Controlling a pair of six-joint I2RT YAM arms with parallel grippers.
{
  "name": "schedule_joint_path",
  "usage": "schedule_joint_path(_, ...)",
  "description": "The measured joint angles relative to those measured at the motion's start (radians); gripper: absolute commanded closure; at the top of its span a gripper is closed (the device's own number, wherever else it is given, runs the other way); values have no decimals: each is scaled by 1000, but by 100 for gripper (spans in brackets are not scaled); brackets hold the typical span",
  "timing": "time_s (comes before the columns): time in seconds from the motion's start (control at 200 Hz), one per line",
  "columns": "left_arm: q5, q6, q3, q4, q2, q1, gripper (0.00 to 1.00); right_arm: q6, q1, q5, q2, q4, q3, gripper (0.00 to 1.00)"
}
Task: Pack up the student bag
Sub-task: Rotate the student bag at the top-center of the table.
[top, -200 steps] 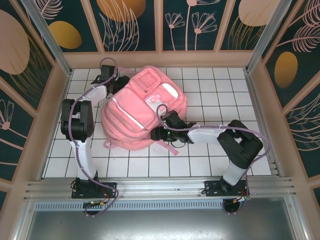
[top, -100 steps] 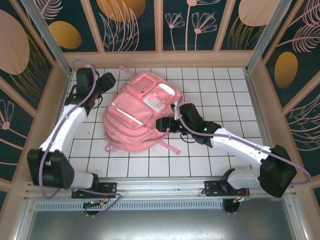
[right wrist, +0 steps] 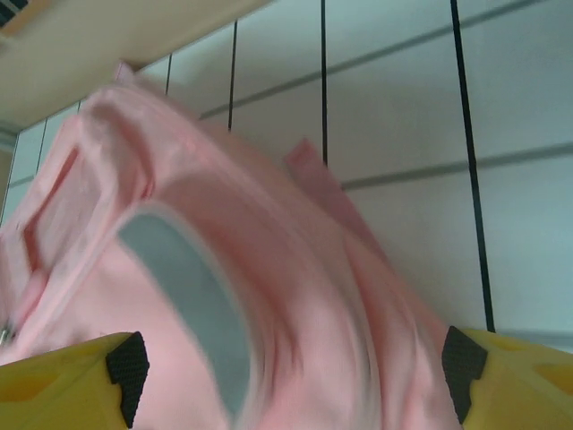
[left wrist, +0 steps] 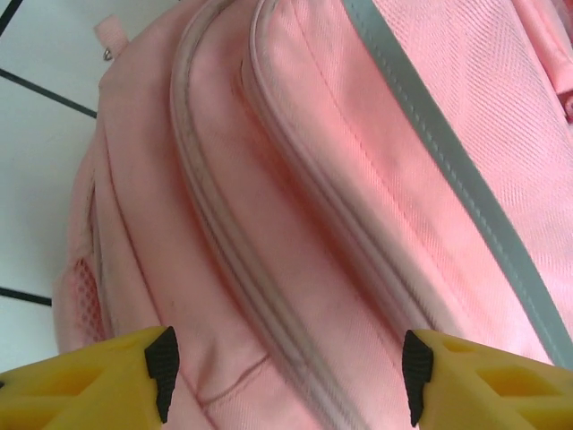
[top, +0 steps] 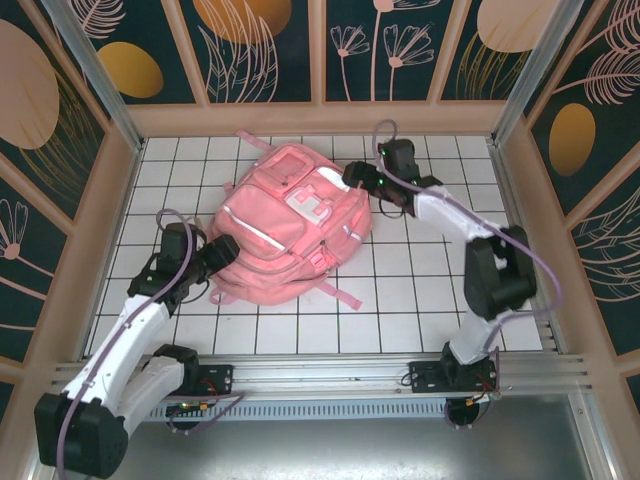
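Seen from above, a white tiled table (top: 420,290) sits inside a walled booth. At the left, the left gripper (top: 215,255) is at the lower left edge of a big pink backpack (top: 290,225). Whether it touches the fabric or stops just short, I cannot tell. Its wrist camera shows two yellow fingers (left wrist: 89,376) spread wide, with the backpack's bulging side right ahead of them and nothing pinched. A raised seam (left wrist: 242,269) and a silvery strip (left wrist: 466,179) run across the fabric there.

The backpack lies flat in the middle of the table with its front pockets facing up. A loose strap (top: 345,297) trails toward the near edge.

At the right, the right gripper (top: 358,176) is at the backpack's upper right corner. Its wrist view is blurred, but the jaws stand wide, with pink fabric between them and not clamped.

The backpack looks soft and slack, and probably light. It would likely sag, fold and slide on the smooth tiles rather than hold its shape. The broad panels offer little to pinch. A raised seam, a pocket edge or the strap looks like the surer hold, with one gripper steadying the backpack while the other works.
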Motion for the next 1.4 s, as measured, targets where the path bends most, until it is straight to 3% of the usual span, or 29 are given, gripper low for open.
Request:
schedule_joint_path(0.195,37,-20,-47,-32,-70,0,31,-26,-22,-110,243,-32,206,34)
schedule_joint_path(0.32,64,-43,-104,-26,-68,0,31,-27,-27,-128,259,-37,204,59)
schedule_joint_path(0.37,74,-52,-122,-11,-39,0,31,-16,-31,-131,253,-23,192,65)
schedule_joint_path(0.621,90,-58,-114,132,188,1,32,-11,-57,-125,192,63,47,70)
schedule_joint_path(0.821,37,-14,169,150,554,-29,32,38,-78,19,-73,144,-283,72)
schedule_joint_path(0.996,-11,24,411,163,755,-34,31,89,-74,134,-286,137,-489,63)
schedule_joint_path(1.211,-74,67,483,166,696,-50,29,103,6,206,-474,40,-557,56)
schedule_joint_path(1.401,-41,93,350,203,428,-80,38,79,45,189,-565,16,-557,57)
